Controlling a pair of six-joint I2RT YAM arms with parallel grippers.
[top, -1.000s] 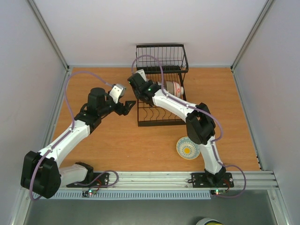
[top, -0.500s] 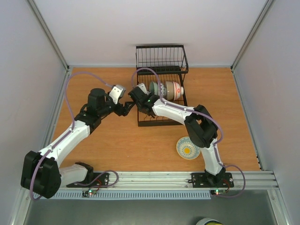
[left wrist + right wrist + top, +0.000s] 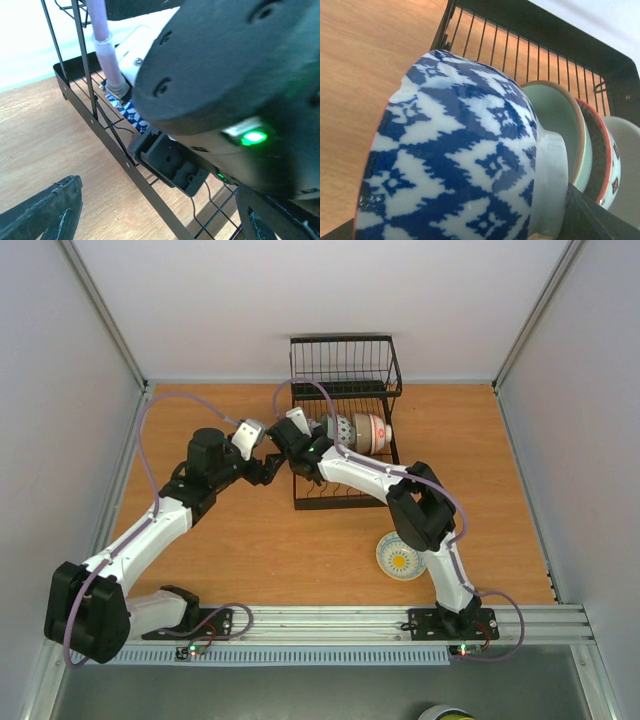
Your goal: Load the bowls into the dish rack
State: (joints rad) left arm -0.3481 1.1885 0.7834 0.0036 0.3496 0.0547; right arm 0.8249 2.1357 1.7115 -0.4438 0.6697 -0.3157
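Right tool grips blue bowl, its fingers mostly hidden, at dish rack left edge; left tool open beside.

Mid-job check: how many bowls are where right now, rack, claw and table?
Standing in the dish rack: 3 bowls (green, red-rimmed, white)
Held in the right claw: 1 blue-patterned bowl
On the table: 1 yellow-centred bowl
Total: 5

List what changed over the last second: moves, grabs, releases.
Right claw, gripping the blue-patterned bowl, swung nearer at the left end of the dish rack, then backed partway. No visible grab or release. Left claw open alongside, barely shifted; racked bowls and the yellow-centred bowl on the table unchanged.
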